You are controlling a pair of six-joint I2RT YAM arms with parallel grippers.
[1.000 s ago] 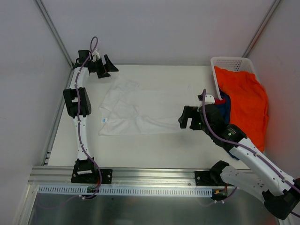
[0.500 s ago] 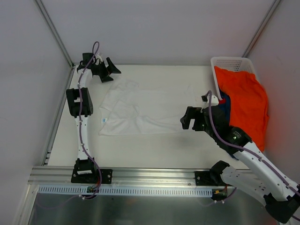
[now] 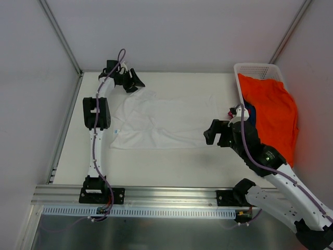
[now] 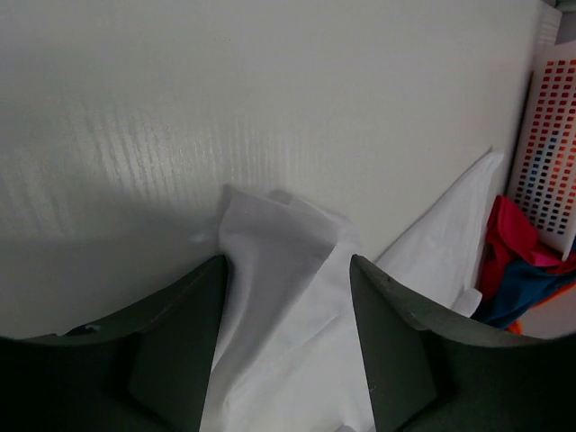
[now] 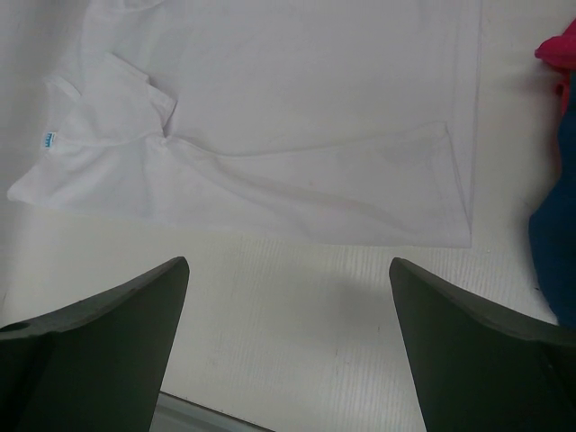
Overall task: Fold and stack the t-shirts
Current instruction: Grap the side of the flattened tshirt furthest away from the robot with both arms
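Over at the far left of the table (image 3: 171, 161), the left gripper (image 3: 134, 85) is down on the far left corner of the white t-shirt (image 3: 161, 122). Its wrist view shows a rumpled fold of the cloth sitting between the two fingers (image 4: 171, 351). They're partly apart, not clamped onto it as far as I can see.

The shirt itself is spread mostly flat across the middle of the table. The right gripper (image 3: 214, 136) hangs just off the shirt's near right corner with its jaws wide apart and nothing in them.

At the far right, the big orange t-shirt (image 3: 270, 114) spills out of the white lattice basket (image 3: 255, 69). The navy one (image 3: 250, 115) and a bit of the magenta one (image 3: 232, 113) are tucked against its left side.
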